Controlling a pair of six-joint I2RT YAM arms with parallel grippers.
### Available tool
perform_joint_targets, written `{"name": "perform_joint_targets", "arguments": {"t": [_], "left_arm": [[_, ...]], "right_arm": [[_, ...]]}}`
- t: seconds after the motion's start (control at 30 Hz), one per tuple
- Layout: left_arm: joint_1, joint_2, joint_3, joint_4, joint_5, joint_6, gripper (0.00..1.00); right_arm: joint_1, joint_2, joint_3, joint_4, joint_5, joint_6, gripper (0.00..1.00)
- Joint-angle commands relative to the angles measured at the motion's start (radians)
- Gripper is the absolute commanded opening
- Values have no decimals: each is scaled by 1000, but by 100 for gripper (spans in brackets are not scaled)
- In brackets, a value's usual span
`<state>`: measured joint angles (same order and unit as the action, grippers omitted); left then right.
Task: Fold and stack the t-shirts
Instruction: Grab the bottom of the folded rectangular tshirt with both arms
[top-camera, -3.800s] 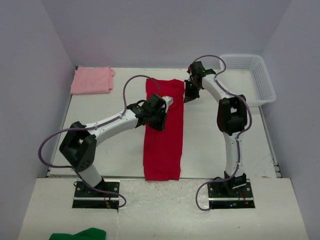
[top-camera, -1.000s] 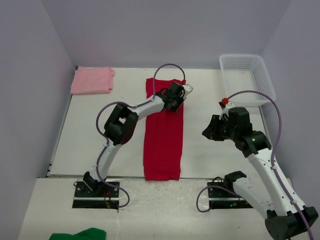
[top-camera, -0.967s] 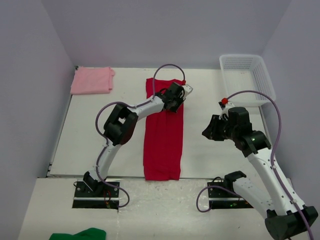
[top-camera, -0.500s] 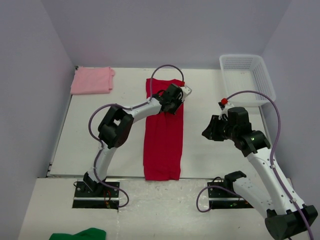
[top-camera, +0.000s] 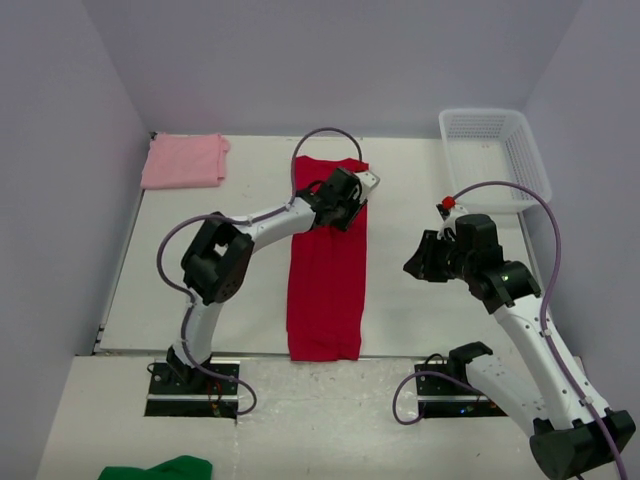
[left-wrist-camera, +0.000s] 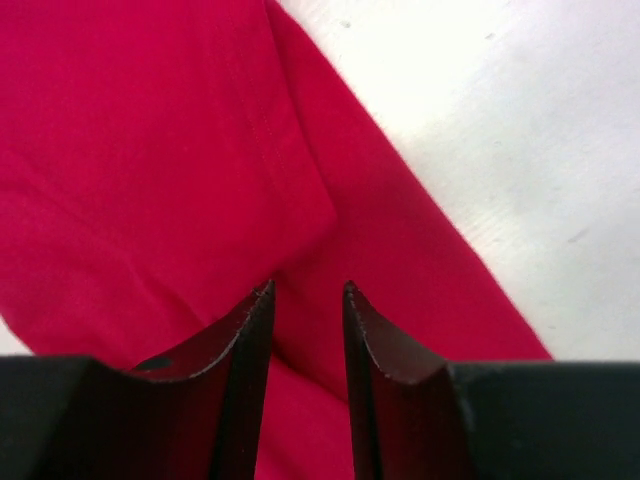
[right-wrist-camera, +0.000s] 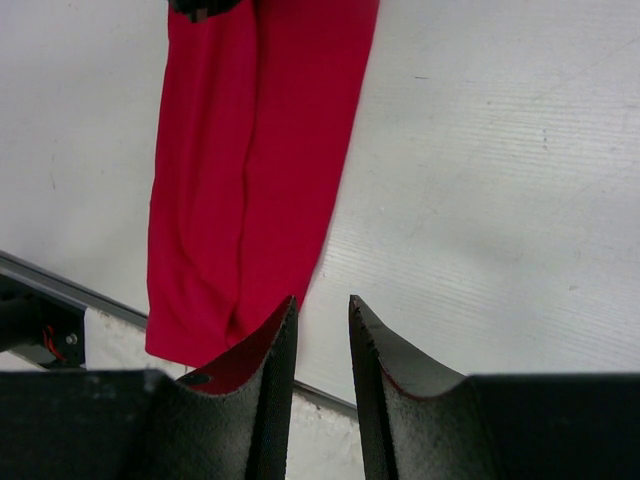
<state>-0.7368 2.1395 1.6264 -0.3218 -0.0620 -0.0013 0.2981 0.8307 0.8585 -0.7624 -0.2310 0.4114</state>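
Note:
The red t-shirt (top-camera: 325, 280) lies as a long narrow strip down the middle of the table, its far end at the back. My left gripper (top-camera: 343, 207) hovers low over that far end. In the left wrist view the left gripper (left-wrist-camera: 308, 288) is open, its jaws a narrow gap apart over a fold of the red t-shirt (left-wrist-camera: 150, 150), with nothing pinched. The pink t-shirt (top-camera: 185, 160) rests folded at the back left corner. My right gripper (top-camera: 416, 264) hangs above bare table right of the strip; the right gripper (right-wrist-camera: 322, 300) is open and empty, with the red t-shirt (right-wrist-camera: 250, 170) beyond it.
A white mesh basket (top-camera: 495, 150) stands at the back right corner. A green cloth (top-camera: 160, 468) lies off the table at the bottom left. The strip's near end reaches just over the table's near edge (right-wrist-camera: 60, 285). Grey walls close in left, right and behind.
My left gripper has opened and let go of the red t-shirt's far end, and the left arm's elbow has swung left. The right arm has risen and moved aside.

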Motion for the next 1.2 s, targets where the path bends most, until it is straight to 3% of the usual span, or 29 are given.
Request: {"name": "perform_joint_targets", "arguments": {"t": [0.0, 0.13, 0.27, 0.3, 0.37, 0.4, 0.53, 0.73, 1.17], "left_arm": [[-18, -165, 1, 12, -12, -84, 35], [-18, -306, -74, -11, -21, -239, 35], [-16, -502, -157, -151, -156, -426, 30], [-16, -535, -175, -167, -160, -439, 25], [-10, -593, -203, -213, -139, -454, 4], [-10, -607, -241, -220, -92, -459, 0], [-10, -674, -410, -87, 91, -444, 0], [-9, -552, -516, 13, 261, -459, 0], [-6, -392, -591, 161, 335, -480, 0]], "right_arm": [[1, -10, -7, 26, -25, 10, 29], [1, -10, -13, 29, -13, 21, 29], [16, 7, -12, 25, -53, 56, 31], [25, 5, -19, 28, -60, 70, 28], [77, -2, -62, 69, -67, 110, 5], [97, -2, -76, 80, -42, 128, 0], [278, 63, -127, 150, 10, 217, 0], [481, 253, -96, 178, 137, 299, 0], [547, 297, -157, 247, 136, 353, 0]]}}
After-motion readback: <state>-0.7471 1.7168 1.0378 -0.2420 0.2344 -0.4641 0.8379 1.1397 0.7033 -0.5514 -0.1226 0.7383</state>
